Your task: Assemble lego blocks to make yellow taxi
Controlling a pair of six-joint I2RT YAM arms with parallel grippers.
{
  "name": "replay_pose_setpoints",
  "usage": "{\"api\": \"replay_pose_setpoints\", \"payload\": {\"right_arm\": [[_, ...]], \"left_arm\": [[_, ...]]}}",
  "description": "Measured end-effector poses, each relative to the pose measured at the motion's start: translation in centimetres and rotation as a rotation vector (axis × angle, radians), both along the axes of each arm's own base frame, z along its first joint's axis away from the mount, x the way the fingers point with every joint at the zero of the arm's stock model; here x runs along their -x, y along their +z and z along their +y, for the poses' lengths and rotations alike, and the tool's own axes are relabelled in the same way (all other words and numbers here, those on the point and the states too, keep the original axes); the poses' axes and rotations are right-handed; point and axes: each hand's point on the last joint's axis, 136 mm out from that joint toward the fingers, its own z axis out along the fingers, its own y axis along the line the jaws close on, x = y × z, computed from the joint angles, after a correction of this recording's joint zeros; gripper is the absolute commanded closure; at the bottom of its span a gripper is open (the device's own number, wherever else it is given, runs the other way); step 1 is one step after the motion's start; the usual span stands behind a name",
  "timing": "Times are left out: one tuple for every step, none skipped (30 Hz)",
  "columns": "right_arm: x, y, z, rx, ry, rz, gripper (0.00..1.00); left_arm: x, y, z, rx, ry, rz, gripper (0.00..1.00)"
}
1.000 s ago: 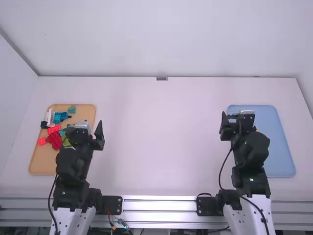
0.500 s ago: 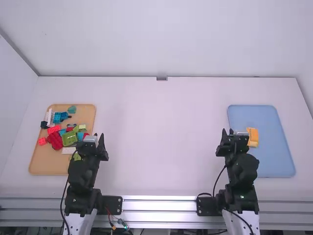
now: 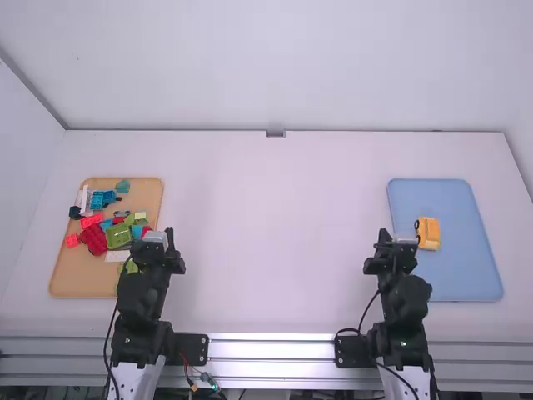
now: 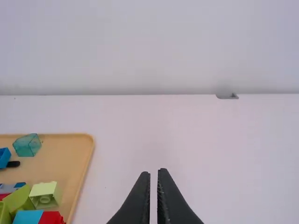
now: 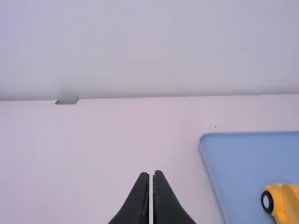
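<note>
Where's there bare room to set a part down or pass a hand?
Biggest: the white table between the tan tray and blue tray, up to the back wall. In the blue tray, beyond and right of the yellow car. Smaller: the tan tray's near-left corner. Crowded: the tan tray's middle, packed with blocks.

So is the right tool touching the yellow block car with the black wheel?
Apart. The right wrist view shows white table and part of the flat blue tray between the right tool and the car.
</note>
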Motion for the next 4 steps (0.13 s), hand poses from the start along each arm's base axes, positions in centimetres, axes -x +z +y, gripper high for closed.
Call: {"api": "replay_pose_setpoints", "payload": {"right_arm": [[0.03,0.18,-0.02,0.000,-0.001,-0.008,1.00],[0.06,0.37,0.01,0.001,0.001,-0.016,1.00],[0.07,0.42,-0.03,-0.001,-0.002,-0.018,1.00],[0.07,0.44,0.01,0.001,0.001,-0.019,1.00]], "left_arm": [[0.00,0.00,-0.01,0.000,0.000,0.000,0.99],[0.00,-0.01,-0.01,0.000,0.000,0.000,1.00],[0.00,0.00,-0.01,0.000,0.000,0.000,1.00],[0.00,0.00,-0.01,0.000,0.000,0.000,1.00]]}}
